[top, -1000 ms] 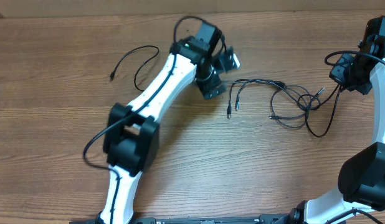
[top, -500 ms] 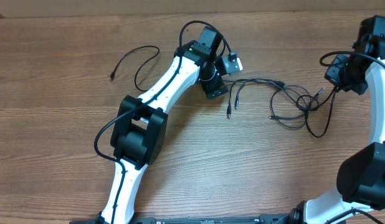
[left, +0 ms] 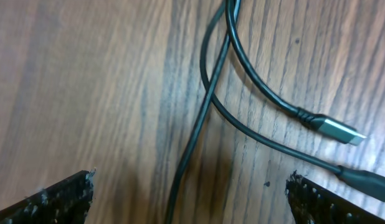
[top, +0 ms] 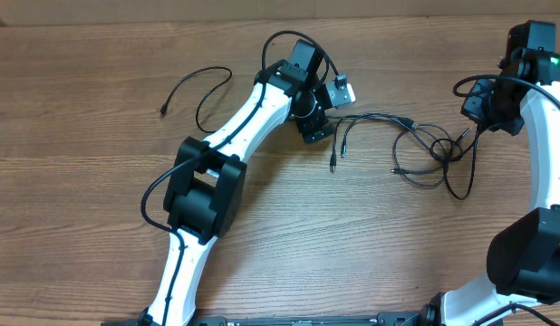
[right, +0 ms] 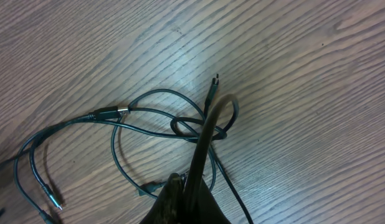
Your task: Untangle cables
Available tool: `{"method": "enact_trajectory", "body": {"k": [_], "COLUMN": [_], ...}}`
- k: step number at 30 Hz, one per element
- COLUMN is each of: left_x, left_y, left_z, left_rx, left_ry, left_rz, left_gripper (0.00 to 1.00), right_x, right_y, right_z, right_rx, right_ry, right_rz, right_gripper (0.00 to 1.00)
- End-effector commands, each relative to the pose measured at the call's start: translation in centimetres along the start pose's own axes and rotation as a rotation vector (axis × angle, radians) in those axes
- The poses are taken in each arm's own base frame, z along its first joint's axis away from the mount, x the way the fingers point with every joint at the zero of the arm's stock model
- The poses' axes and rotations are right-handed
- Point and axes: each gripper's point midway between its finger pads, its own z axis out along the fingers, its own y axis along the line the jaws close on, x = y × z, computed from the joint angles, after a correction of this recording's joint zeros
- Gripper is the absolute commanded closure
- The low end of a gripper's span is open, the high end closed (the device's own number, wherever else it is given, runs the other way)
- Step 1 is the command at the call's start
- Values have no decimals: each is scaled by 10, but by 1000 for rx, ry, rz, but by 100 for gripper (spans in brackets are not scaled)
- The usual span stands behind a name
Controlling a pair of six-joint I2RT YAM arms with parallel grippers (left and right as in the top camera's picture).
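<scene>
The right gripper [right: 191,186], pinching one cable [right: 205,134], has edged toward the tangle [top: 434,149], which stays knotted. The left gripper [left: 192,199], spread wide, has settled over plug ends [left: 334,127] left of it.

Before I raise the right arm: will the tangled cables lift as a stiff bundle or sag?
Probably sag: the cables lie in loose curls on the table. Likely light, since the thin strand pinched in the right gripper bends in a tight loop. The knot beside it may drag other strands along.

White arm links [top: 246,118], black joints [top: 200,195].
</scene>
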Motion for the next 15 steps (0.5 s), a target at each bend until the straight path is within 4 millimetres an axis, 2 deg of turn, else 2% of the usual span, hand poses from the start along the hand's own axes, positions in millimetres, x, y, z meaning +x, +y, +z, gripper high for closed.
{"method": "enact_trajectory", "body": {"k": [1,5,6,15], "left_x": [11,17,17,8], "left_y": [-4,-7,-7,3], "left_z": [20,27,27,27], "left_rx": [39,50,50,11], "left_ry": [11,24,23,-11], "left_rz": [0,-5,-5,2], "left_gripper": [0,0,4,57], "right_x": [-5,-5,-5,-5], "right_y": [4,4,4,4], "right_z": [-18,-18,-18,-18], "right_rx": [-20,-20,-20,-20], "right_ry": [-49,-49,-49,-49], "right_rz": [-6,-6,-6,-7], "right_gripper": [95,95,95,95]}}
